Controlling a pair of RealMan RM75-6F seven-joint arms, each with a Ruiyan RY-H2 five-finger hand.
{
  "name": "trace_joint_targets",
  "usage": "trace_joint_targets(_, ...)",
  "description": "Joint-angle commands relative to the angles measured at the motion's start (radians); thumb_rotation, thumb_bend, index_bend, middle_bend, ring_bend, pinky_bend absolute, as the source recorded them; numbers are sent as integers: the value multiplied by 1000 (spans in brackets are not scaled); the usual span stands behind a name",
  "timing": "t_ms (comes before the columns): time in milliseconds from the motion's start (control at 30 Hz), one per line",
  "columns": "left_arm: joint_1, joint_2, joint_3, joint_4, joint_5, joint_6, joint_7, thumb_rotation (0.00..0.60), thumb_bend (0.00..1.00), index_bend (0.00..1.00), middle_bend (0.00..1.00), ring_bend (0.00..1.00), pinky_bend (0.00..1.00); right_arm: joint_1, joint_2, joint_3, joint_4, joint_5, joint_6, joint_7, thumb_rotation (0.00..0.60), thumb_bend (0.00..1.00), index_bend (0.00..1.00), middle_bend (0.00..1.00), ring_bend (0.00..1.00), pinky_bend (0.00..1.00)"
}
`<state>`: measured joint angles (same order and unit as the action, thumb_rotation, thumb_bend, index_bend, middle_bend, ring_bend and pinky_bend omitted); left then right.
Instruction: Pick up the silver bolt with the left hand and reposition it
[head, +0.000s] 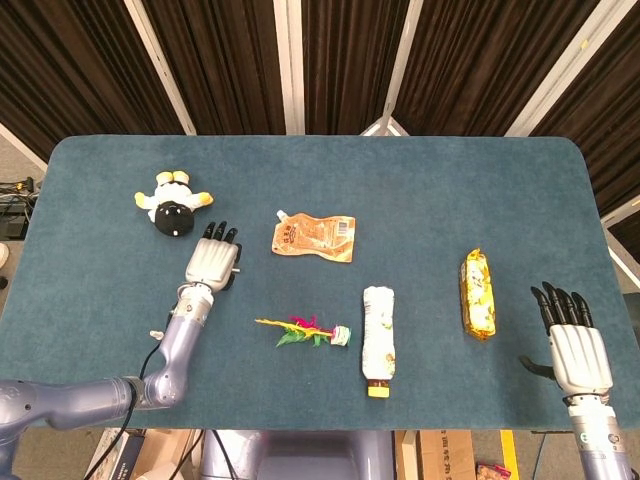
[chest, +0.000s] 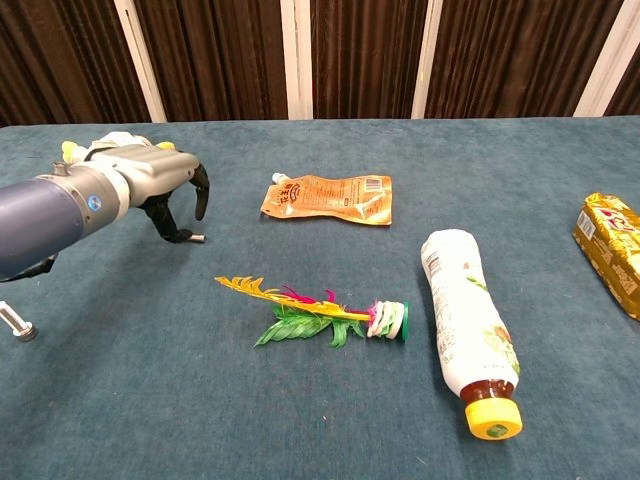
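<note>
The silver bolt lies flat on the teal table, left of centre; only its right end shows in the chest view. My left hand hovers right over it, palm down, with the thumb and fingers curled down on either side of the bolt and apart. I see no grip on it. In the head view the left hand covers the bolt. My right hand hovers at the front right edge, fingers stretched out and empty.
A second bolt lies front left. A plush toy sits behind the left hand. An orange pouch, a feathery plant toy, a white bottle and a yellow snack pack lie further right.
</note>
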<state>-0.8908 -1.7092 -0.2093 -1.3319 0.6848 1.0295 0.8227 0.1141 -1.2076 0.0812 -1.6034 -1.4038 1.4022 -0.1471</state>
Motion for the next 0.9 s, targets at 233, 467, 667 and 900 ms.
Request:
trace_joint_targets(233,-6,-25,13,30,-1,2,12,600,483,440,109,0,0,0,5,0,0,2,-4,13,600,115,83,69,62,0)
trace_joint_targets(467,-15,-57,16,66,-2,7,25,600,483,464,110,0,0,1,5,1,2,4,-5,17,600,114,83,68,62,0)
trace_joint_targets(667,-17,-77,27,94,-9,11,50,600,484,466,109,0,0,2,6,1,3,6,-9,22,600,114,83,68,61,0)
trace_joint_targets(900,-17,-93,28,116,-18,2,56,600,484,482,111,0,0,2,6,3,5,10,-10,30,600,115,83,68,62,0)
